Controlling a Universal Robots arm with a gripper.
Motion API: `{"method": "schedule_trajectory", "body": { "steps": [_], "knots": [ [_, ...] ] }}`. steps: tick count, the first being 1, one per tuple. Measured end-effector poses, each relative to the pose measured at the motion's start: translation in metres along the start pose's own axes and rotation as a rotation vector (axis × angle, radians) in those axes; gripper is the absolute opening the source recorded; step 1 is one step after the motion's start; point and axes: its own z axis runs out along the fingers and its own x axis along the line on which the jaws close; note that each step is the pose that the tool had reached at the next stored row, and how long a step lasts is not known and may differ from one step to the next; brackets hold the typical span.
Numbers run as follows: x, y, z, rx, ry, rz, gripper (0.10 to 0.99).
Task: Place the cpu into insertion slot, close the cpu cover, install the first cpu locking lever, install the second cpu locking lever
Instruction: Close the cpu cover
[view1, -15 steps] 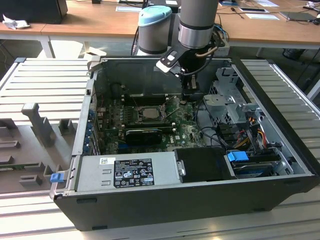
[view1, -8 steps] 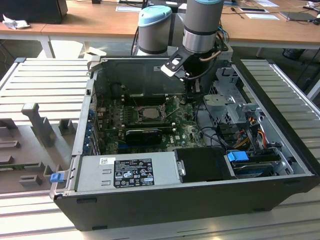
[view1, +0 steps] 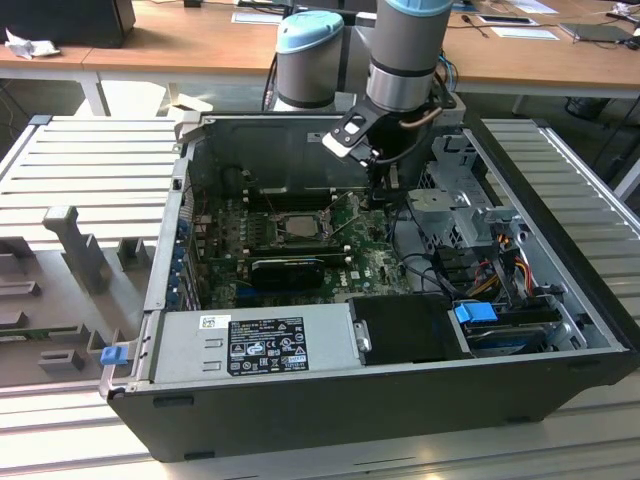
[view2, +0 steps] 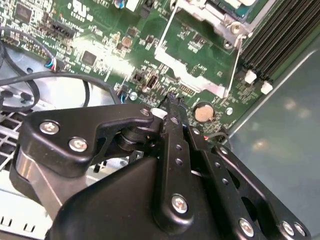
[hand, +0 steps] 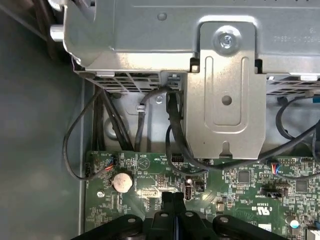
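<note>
In the exterior view the open computer case (view1: 350, 415) holds the motherboard (view1: 370, 265), a grey power supply (view1: 250, 340) along the near wall, a long black card (view1: 288, 270) and bundled cables (view1: 450, 265) off the motherboard's edge. The cpu (view1: 298, 224) sits in its socket about mid-motherboard, pale top showing. The gripper (view1: 378, 195) reaches down over the motherboard's edge strip on the exterior view's right, apart from the chip.

In the second wrist view the fingers (view2: 176, 150) are pressed together with nothing between them, and their tips hover just above the motherboard beside a coin cell (view2: 202, 112). The cpu cover (view2: 215, 15) looks to lie down over the socket. Two thin wire locking levers (view2: 165, 35) (view2: 234, 65) stand out from it, and neither appears hooked, though I can't be certain.

In the first wrist view the tips hang over the motherboard's rim. Past that rim a metal drive cage (hand: 225, 100) lets black cables (hand: 175, 135) drape onto the motherboard's headers.

The risks, as I judge them: the tips are low among small parts, so a sideways slide could scrape a component or snag a cable. A loose lever caught off-centre could spring or bend — and an unclamped cover leaves the chip free to shift on its contacts.
</note>
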Motion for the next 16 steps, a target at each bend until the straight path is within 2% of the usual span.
{"method": "schedule_trajectory", "body": {
  "steps": [1, 4, 5, 9, 13, 16],
  "knots": [
    [0.0, -0.0003, -0.0002, 0.01, 0.0002, 0.0, 0.106],
    [0.0, -0.0021, -0.0003, 0.026, 0.0003, 0.001, 0.106],
    [0.0, -0.0035, -0.0003, 0.028, 0.0006, 0.001, 0.106],
    [0.0001, -0.0106, -0.0004, 0.029, 0.0004, 0.001, 0.106],
    [0.0001, -0.0133, -0.0004, 0.028, 0.0005, 0.0, 0.106],
    [0.0002, -0.0186, -0.0005, 0.028, 0.0004, 0.0, 0.106]
  ]
}}
